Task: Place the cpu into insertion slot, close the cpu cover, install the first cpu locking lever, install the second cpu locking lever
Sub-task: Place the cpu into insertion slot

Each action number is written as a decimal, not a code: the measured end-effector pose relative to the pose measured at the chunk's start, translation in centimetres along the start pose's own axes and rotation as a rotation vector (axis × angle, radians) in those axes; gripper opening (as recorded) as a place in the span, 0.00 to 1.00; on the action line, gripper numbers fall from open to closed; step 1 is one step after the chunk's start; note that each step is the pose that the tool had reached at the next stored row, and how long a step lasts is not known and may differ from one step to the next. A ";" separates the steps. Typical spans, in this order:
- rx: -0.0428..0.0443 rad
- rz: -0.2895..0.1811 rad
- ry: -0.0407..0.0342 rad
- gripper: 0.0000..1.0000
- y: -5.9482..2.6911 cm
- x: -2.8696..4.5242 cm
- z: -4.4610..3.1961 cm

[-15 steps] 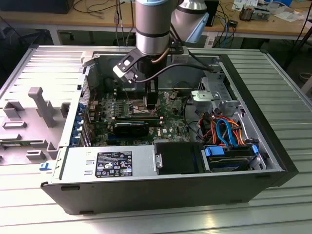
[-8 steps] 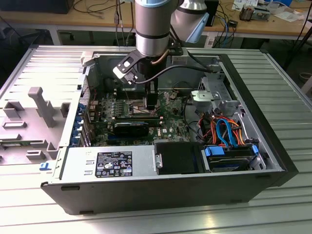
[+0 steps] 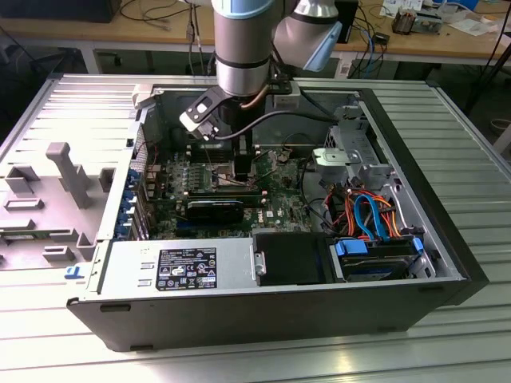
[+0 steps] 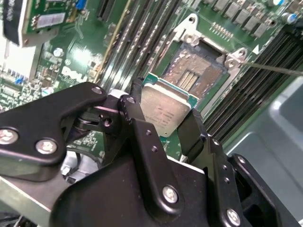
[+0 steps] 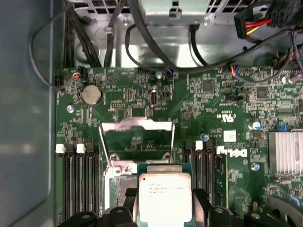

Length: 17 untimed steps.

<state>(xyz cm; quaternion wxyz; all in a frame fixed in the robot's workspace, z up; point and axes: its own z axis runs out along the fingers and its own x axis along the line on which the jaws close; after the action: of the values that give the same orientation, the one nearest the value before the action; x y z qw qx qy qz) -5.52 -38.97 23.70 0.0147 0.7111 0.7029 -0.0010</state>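
jaws clamp the cpu (image 4: pixel 163 113) by 2 opposite edges, holding it level close by the insertion slot (image 4: pixel 196 75), not seated. the cpu cover (image 5: pixel 136 126) stands raised open. at upper centre of the exterior view, the arm (image 3: pixel 239 48) reaches down into the computer case (image 3: pixel 279 319).

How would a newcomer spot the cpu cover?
On the green motherboard, look between the two banks of black memory slots. The cpu cover stands raised there: a thin silvery frame with an open window, unlike the solid cpu nearby.
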 end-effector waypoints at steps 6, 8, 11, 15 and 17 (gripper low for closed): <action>-0.0004 -0.017 0.0002 0.55 -0.48 0.63 0.36; -0.0006 -0.027 0.0006 0.55 -0.63 1.33 0.68; -0.0006 -0.027 0.0006 0.55 -0.90 1.43 1.14; -0.0006 -0.027 0.0005 0.55 -1.23 1.50 1.57; -0.0006 -0.027 0.0005 0.55 -1.29 1.52 1.71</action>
<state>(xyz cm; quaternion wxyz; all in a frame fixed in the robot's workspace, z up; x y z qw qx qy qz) -6.76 -37.47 21.93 0.0147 0.7016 0.7124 -0.0008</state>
